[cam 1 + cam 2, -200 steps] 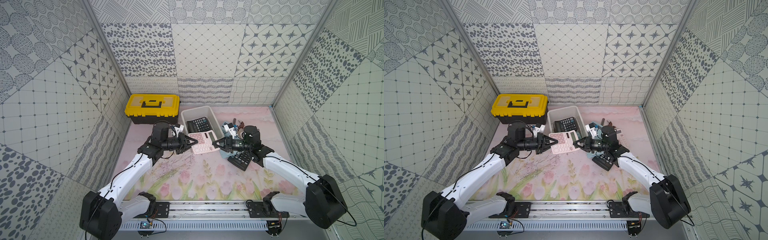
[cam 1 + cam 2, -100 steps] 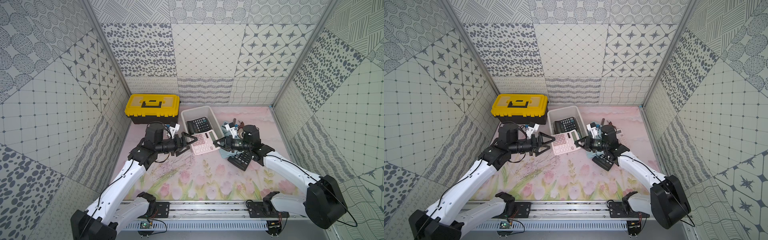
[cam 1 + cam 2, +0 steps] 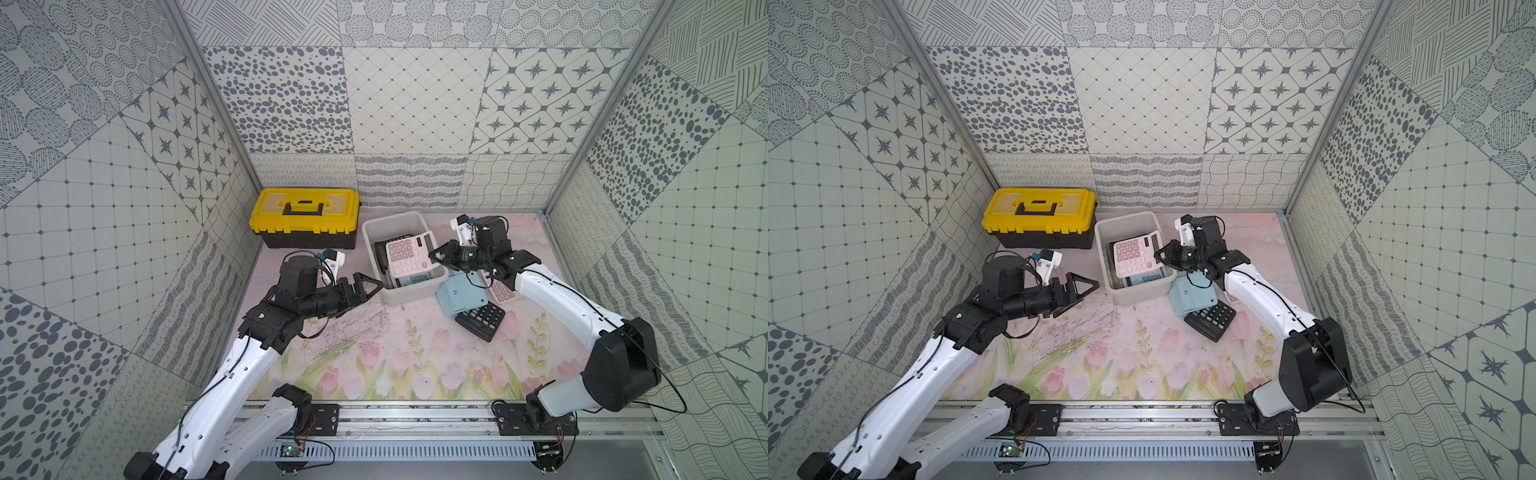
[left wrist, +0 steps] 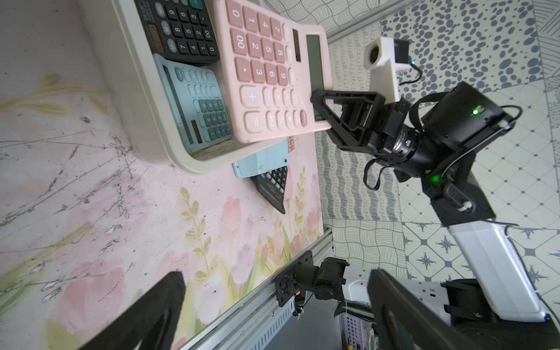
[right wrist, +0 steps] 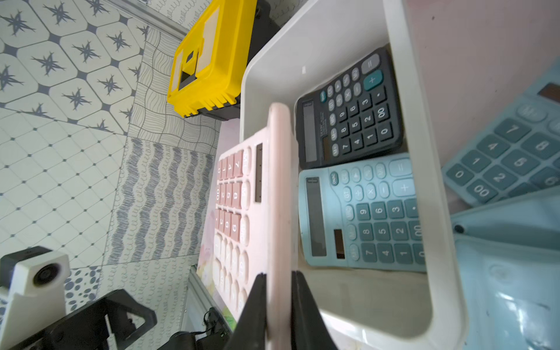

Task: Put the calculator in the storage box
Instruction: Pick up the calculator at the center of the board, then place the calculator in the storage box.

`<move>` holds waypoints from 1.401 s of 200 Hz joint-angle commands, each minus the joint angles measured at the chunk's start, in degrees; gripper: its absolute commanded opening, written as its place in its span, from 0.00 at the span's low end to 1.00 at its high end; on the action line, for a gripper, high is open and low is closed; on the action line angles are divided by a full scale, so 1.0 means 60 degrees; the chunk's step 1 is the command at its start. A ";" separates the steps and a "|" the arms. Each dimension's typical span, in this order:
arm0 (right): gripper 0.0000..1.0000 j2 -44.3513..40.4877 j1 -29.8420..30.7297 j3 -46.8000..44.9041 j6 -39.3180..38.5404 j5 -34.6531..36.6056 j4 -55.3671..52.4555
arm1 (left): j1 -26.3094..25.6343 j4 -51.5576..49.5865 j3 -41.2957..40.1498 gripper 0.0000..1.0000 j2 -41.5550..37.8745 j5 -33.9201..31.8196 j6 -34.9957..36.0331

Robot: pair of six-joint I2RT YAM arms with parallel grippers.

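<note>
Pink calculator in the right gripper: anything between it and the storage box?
The off-white plastic storage box stands open and unobstructed; a black calculator and a light-blue calculator already lie inside, under the pink calculator.

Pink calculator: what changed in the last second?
The left end effector let go of the pink calculator, opened wide and pulled back toward its own side. The right end effector, still shut on the calculator's edge, carried it from the near rim to over the storage box, held tilted. Unchanged: the storage box, the yellow toolbox, and the blue calculator and black calculator on the mat.
</note>
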 commanded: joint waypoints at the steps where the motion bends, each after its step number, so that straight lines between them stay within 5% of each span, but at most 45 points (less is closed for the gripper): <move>1: 0.00 0.0562 0.0000 0.0797 -0.0741 0.0708 -0.0249 | 0.0010 -0.0691 0.0099 1.00 -0.0019 -0.0745 0.0796; 129: 0.00 0.4396 0.0075 0.4103 -0.0910 0.0696 -0.0390 | 0.0018 -0.0628 -0.0015 1.00 0.0479 -0.0643 0.0634; 255: 0.00 0.6711 0.0084 0.5886 -0.0651 0.0326 -0.0327 | 0.0014 -0.0380 -0.0233 1.00 0.0970 -0.0160 0.0404; 280: 0.22 0.6706 0.0096 0.5894 -0.0543 0.0338 -0.0372 | 0.0006 -0.0363 -0.0185 1.00 0.1053 -0.0080 0.0374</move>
